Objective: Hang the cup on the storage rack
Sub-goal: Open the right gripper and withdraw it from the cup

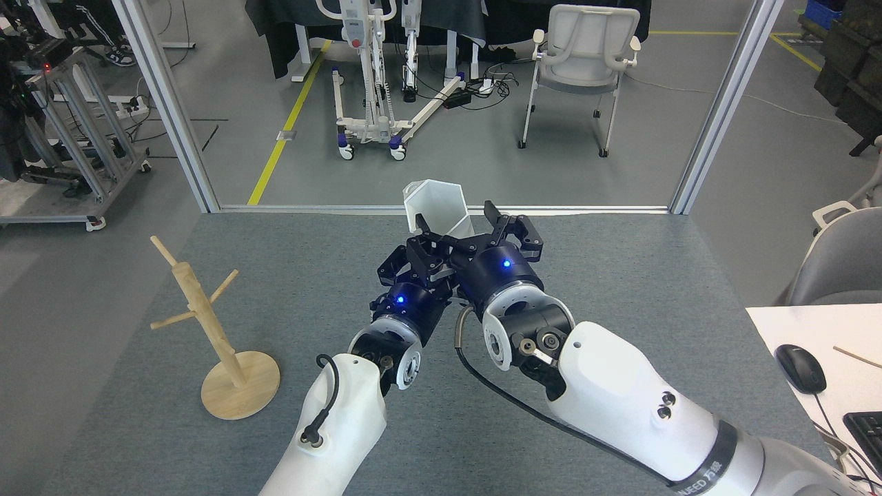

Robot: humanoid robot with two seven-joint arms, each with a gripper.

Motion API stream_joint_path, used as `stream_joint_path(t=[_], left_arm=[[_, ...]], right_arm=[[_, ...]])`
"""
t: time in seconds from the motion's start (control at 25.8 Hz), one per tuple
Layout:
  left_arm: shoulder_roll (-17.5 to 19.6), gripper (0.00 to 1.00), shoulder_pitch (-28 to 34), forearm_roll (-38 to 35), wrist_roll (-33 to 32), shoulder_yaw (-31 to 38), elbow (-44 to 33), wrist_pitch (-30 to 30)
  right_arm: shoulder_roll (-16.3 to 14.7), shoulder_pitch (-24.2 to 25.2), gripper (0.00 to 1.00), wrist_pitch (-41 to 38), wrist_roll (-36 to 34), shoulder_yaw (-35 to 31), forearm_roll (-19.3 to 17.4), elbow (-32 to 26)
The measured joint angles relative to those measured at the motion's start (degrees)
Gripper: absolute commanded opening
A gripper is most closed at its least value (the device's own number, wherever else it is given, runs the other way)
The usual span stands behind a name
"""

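Grey carpet-like cloth (565,289) is covering the work table, and behind its far edge a workshop floor is being shown, with a yellow line (286,124), a white chair (584,62) and a white wheeled stand (372,89). At the right edge a white desk corner (813,337) with a black mouse (800,368) is being seen.

Near the middle of the table the white cup (435,205) is being held up, tilted, with its six-sided rim facing up toward the camera. Both arms are being brought together just under it. The left gripper (422,242) is being pressed against the near lower side of the cup, and one dark finger is lying across the white wall; it is being taken as holding the cup. The right gripper (493,224) is being kept just beside the cup on its right, with its jaws spread and its fingertips apart from the wall.

The storage rack (207,324) is being left well apart at the left, standing on its round base, its post leaning slightly, with thin pegs pointing outward.
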Motion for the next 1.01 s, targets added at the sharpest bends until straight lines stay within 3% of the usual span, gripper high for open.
stream_joint_path(t=[0.31,0.54,0.77,1.01], left_arm=[[0.0,0.16,0.0,0.0,1.7,0.0,0.0,-0.1],[0.3,0.16,0.8,-0.1,2.9,0.0,-0.9,-0.2],[0.5,0.16,1.5,-0.2,4.4,0.0,-2.0,-0.2],[2.3,0.17,5.1,-0.9,5.3,0.0,-6.5,-0.4]], right_arm=[[-1.8,0.2,0.99,-0.9,0.1,-2.4,0.4,-4.7],[-3.1,0.4,0.99,-8.0,0.0,-10.5,0.3,-4.8],[-4.9,2.8,0.99,-18.8,-3.9,-22.6,-0.1,-0.1],[-5.7,7.9,0.99,-31.2,-8.7,-36.6,1.9,8.9]])
